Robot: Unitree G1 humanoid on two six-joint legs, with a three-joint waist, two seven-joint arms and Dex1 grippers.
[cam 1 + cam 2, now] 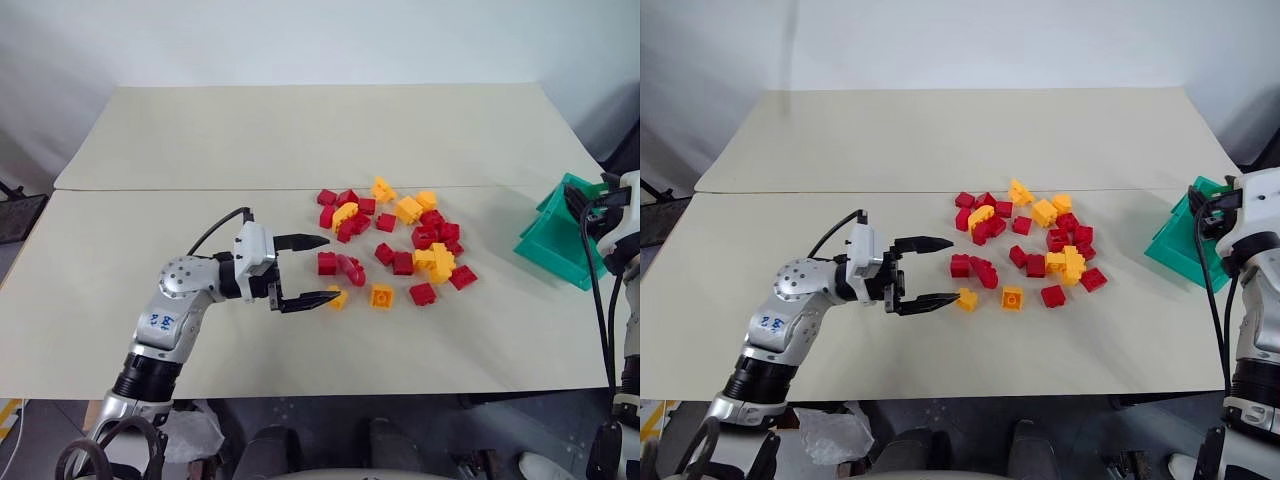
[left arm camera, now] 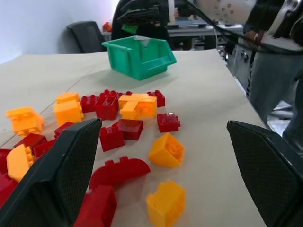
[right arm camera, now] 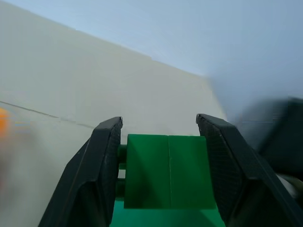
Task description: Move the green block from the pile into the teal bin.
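The green block (image 3: 165,170) sits between the fingers of my right gripper (image 3: 160,119), which is shut on it. That gripper (image 1: 582,207) hangs at the table's far right, just above the teal bin (image 1: 553,247), whose rim shows under the block. The pile (image 1: 400,245) of red and yellow-orange bricks lies in the middle of the table. My left gripper (image 1: 328,268) is open, level and pointing right at the pile's left edge, with a red brick (image 1: 327,263) and a red arched piece (image 1: 352,270) just in front of its fingertips. It holds nothing.
The beige table (image 1: 300,150) has a seam (image 1: 180,189) running across it behind the pile. The bin stands close to the table's right edge. A black chair (image 2: 87,35) and desks show beyond the table in the left wrist view.
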